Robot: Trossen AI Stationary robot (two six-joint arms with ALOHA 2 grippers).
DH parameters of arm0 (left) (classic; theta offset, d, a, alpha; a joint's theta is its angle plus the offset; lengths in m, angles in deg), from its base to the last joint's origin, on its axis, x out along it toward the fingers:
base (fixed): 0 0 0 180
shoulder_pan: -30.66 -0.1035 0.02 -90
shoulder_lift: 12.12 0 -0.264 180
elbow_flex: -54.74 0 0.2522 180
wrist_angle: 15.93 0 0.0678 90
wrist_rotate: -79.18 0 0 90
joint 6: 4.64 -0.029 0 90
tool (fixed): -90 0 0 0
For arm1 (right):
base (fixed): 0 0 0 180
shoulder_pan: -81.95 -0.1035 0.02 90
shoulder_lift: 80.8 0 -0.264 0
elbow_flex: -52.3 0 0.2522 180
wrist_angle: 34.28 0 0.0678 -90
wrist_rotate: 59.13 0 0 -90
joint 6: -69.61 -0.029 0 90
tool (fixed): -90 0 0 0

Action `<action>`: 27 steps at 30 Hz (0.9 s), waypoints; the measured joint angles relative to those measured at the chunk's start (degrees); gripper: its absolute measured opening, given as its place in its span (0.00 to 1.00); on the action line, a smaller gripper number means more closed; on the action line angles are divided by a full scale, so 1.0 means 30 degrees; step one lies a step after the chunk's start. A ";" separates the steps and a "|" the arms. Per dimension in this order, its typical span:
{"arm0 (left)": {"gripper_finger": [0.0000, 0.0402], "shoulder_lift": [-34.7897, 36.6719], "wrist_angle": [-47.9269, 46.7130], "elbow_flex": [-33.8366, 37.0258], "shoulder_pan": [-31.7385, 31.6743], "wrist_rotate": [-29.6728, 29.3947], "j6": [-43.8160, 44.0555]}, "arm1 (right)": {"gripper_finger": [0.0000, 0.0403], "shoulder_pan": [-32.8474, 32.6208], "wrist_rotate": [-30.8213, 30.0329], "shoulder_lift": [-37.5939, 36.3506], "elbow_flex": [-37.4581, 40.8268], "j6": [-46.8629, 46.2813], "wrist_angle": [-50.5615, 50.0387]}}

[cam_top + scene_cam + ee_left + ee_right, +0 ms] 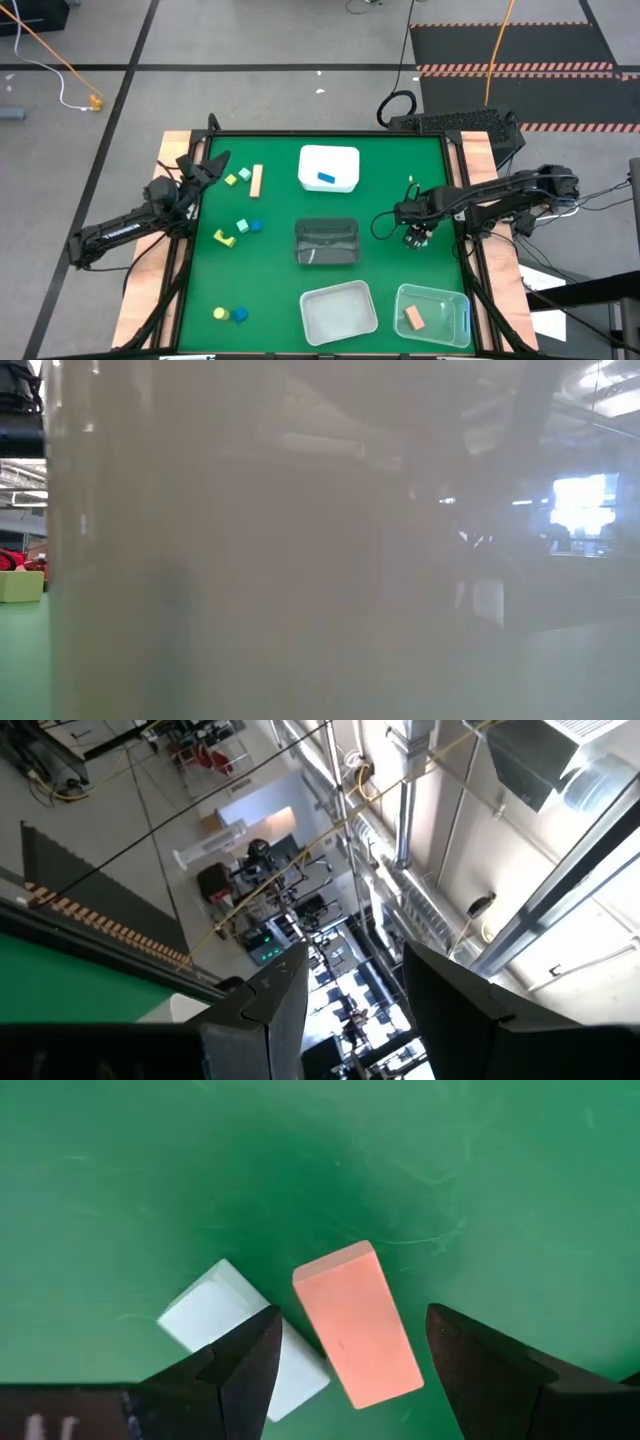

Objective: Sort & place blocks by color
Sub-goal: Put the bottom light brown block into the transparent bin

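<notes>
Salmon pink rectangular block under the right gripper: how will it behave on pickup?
The salmon pink rectangular block looks solid with flat faces and crisp edges, so probably rigid, unlikely to roll. It lies flat on the green table, so tipping seems unlikely. The pale mint block sits right beside it, so the open right gripper closing may nudge that one.

Both arms were slim and matte black, built of jointed tubular links with black cables looped along them. The left gripper ended in two dark, tapered fingers with flat, angular faces and sharp bevelled edges. The right gripper had the same wedge-shaped black fingers, its wrist carrying small pale fittings beneath.
</notes>
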 joint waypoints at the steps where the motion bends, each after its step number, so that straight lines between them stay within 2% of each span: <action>1: 0.41 0.0000 -0.0128 -0.0007 0.0028 0.0000 -0.0039 | 0.59 -0.0007 -0.0189 0.0282 0.0000 -0.0013 0.0003; 8: 0.41 0.0000 -0.0587 -0.0007 0.0029 0.0000 0.0859 | 0.55 0.0000 -0.0188 0.2071 -0.0018 -0.0275 0.0322; 12: 0.41 0.0000 -0.0632 -0.0007 0.0029 0.0293 0.0867 | 0.44 0.0000 0.0042 0.2725 -0.0080 -0.0343 0.1031; 17: 0.41 0.0000 -0.0630 0.0000 0.0024 0.1638 0.1200 | 0.27 -0.0007 0.0189 0.2892 -0.0041 -0.0394 0.1469; 23: 0.41 0.0000 -0.0596 0.0000 0.0131 0.2938 0.3014 | 0.27 0.0046 0.0567 0.2124 0.0021 -0.1462 0.1449; 27: 0.41 0.0000 -0.0011 0.0000 0.0420 0.2996 0.2529 | 0.27 0.0070 0.0724 0.0923 0.0073 -0.2521 0.2668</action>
